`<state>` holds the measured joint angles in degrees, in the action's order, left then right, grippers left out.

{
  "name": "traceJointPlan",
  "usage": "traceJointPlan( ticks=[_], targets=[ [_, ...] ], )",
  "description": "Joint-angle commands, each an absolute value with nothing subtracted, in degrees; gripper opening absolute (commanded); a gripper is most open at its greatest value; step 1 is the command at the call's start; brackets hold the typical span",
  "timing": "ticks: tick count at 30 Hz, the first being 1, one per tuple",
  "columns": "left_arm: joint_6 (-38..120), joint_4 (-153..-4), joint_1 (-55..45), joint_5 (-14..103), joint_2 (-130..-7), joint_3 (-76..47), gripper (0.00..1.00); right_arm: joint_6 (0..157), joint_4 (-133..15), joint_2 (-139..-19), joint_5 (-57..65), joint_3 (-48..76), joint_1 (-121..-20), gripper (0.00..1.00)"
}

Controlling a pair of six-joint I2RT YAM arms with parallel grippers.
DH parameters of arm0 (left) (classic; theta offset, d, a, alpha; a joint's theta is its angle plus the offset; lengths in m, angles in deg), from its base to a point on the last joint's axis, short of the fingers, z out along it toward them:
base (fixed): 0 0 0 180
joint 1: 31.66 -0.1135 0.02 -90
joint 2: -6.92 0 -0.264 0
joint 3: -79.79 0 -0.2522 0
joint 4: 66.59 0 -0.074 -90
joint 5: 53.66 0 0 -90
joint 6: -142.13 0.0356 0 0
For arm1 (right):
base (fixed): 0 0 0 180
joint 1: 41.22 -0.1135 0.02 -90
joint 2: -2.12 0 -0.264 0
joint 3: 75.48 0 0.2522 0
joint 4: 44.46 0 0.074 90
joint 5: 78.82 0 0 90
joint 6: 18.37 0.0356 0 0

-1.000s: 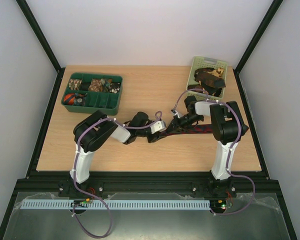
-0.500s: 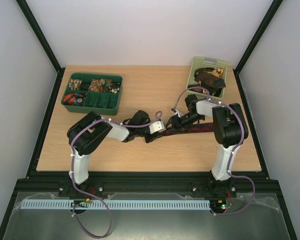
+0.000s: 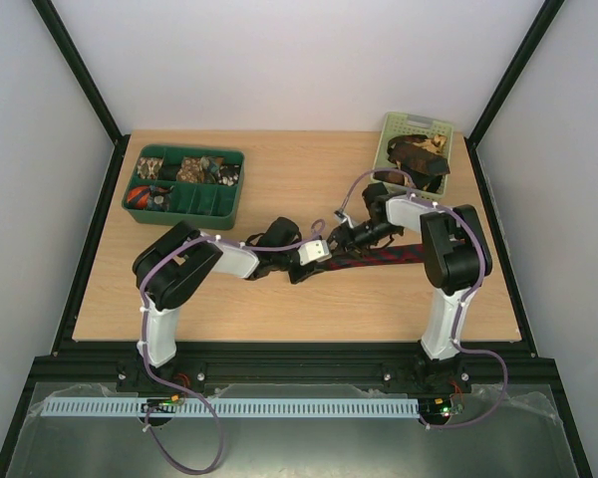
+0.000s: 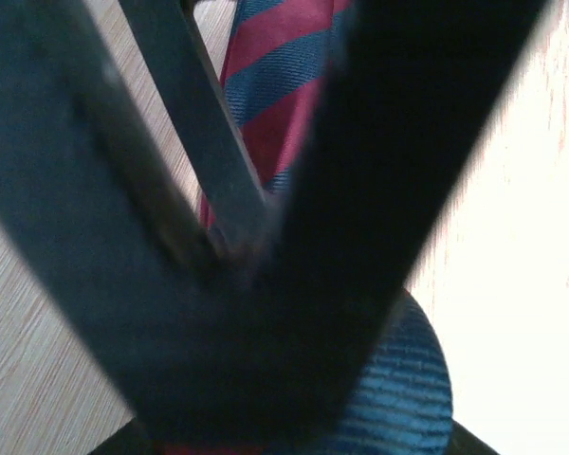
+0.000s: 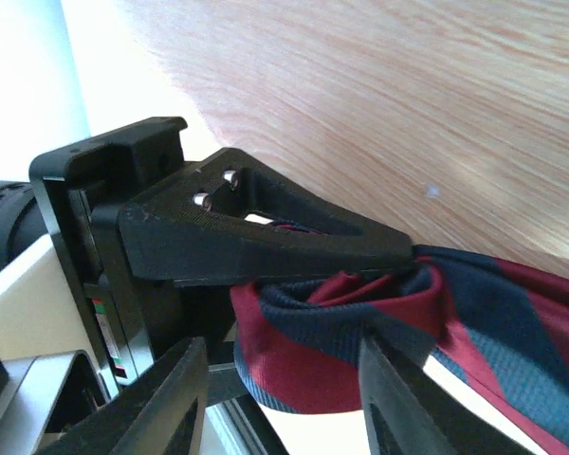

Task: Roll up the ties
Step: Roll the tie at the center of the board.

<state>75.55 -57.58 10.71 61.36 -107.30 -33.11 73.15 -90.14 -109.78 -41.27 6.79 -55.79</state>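
1. Since a second ago, the right tool (image 3: pixel 345 243) has shifted left, closer to the left tool (image 3: pixel 327 261).
2. The left tool is clamped on the striped tie (image 3: pixel 391 256) at its folded end.
3. The right tool stands apart, straddling that fold.
4. The tie's remainder lies flat on the counter (image 3: pixel 279 199), centre-right.

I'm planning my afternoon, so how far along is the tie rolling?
Done: what look like rolled ties fill part of the divided tray. In hand: the left gripper pinches the folded end of the striped tie, with the right gripper open around it; most of it lies flat. Left: loose ties in the basket.
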Motion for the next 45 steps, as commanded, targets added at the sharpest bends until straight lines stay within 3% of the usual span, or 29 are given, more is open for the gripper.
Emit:
traceJointPlan(
  ticks=[1, 7, 10, 16, 20, 24, 30, 36, 40, 42, 45],
  targets=[
    [76.8, -70.9, 10.2, 55.0, -110.6, -35.3, 0.3, 73.0, -94.1, -111.9, -42.7, 7.8, -57.7, 0.41],
    [77.6, -70.9, 10.1, 55.1, -110.6, -35.7, 0.31, 72.2, -93.9, -113.3, -35.5, 7.8, -56.8, 0.03],
    [78.2, -70.7, 9.6, 55.5, -110.5, -35.6, 0.33, 71.7, -93.9, -113.4, -33.6, 7.4, -55.8, 0.01],
    [78.4, -68.1, 7.5, 59.7, -109.0, -34.6, 0.68, 70.5, -93.0, -116.1, -32.2, 6.3, -55.0, 0.01],
    [77.1, -62.1, 6.6, 63.5, -105.6, -36.4, 0.84, 70.2, -92.0, -117.4, -30.6, 5.6, -53.8, 0.01],
    [75.1, -53.6, 7.5, 66.0, -105.0, -39.7, 0.92, 69.7, -91.3, -118.5, -29.4, 5.0, -52.4, 0.01],
    [70.7, -46.5, 9.9, 65.0, -110.5, -37.3, 0.91, 69.8, -90.8, -119.1, -28.2, 4.0, -51.8, 0.01],
    [67.8, -43.6, 11.3, 64.6, -114.7, -34.7, 0.84, 70.9, -89.1, -118.4, -27.7, 2.5, -51.5, 0.01],
    [68.3, -43.5, 12.0, 63.7, -117.1, -33.4, 0.72, 71.3, -88.3, -118.2, -29.7, 2.6, -51.5, 0.01],
    [69.2, -44.8, 12.0, 62.7, -117.5, -33.3, 0.56, 71.3, -88.1, -117.6, -30.7, 2.4, -51.6, 0.01],
    [71.5, -49.2, 11.8, 61.1, -116.6, -33.7, 0.43, 71.5, -88.1, -116.5, -32.7, 2.0, -51.6, 0.07]
  ],
)
